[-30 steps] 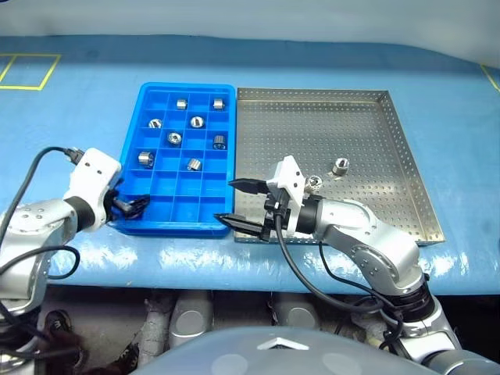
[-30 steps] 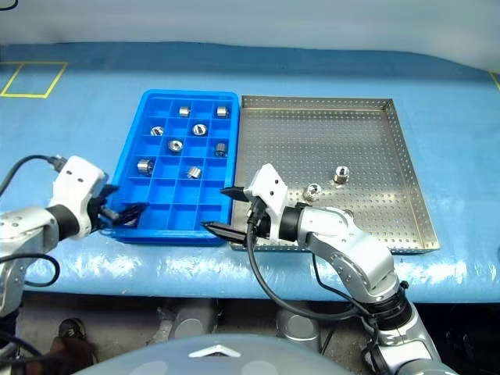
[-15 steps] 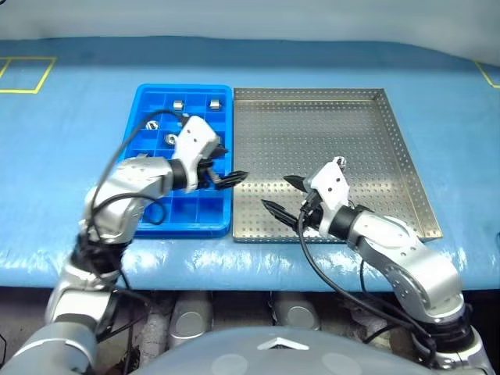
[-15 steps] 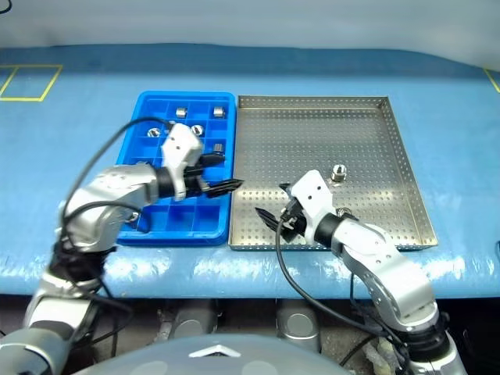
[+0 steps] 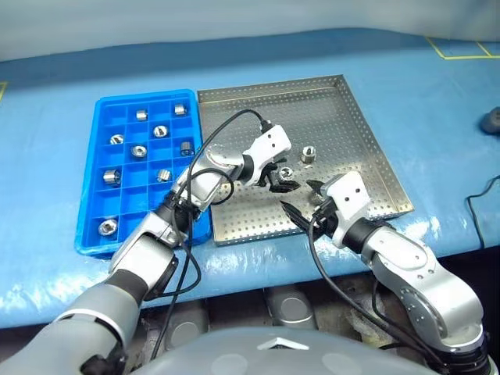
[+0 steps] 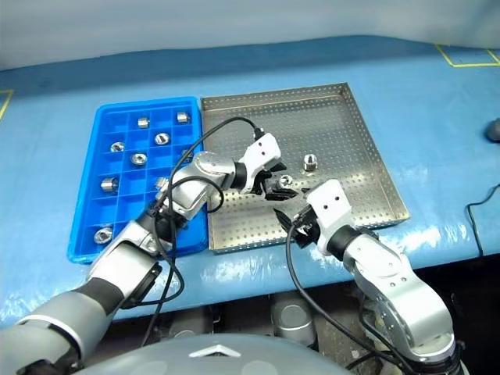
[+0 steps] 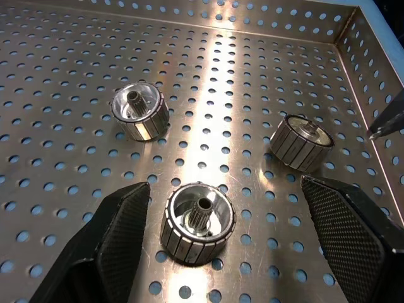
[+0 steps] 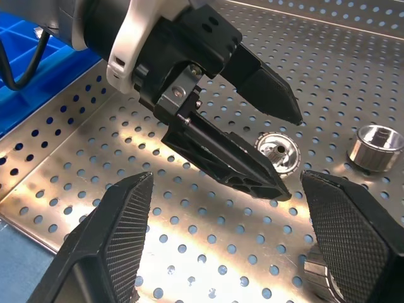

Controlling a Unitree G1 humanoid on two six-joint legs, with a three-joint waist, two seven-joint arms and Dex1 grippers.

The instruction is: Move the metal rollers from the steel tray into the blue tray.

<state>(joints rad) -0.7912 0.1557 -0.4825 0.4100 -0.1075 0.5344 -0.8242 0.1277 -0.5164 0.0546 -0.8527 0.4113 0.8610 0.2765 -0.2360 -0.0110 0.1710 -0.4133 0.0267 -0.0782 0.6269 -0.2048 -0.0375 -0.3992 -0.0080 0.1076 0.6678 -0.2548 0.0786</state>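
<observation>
Perforated steel tray (image 5: 355, 141) on the blue bench (image 5: 437, 101), beside the gridded blue tray (image 5: 90, 211). Ribbed, hollow-centred metal rollers (image 7: 197, 222) around its middle. Left claw (image 7: 246, 221) spread wide around one roller, gripping nothing; right claw (image 8: 224, 233) likewise wide, empty.

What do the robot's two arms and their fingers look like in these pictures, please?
Both arms are silver-grey metal with rounded joint housings and dark bands at the joints. A white, boxy wrist block on each carries the left gripper and the right gripper. Each gripper has two black fingers that taper to a point, with finely textured inner faces. A thin black cable loops loosely along each arm to its wrist block.
</observation>
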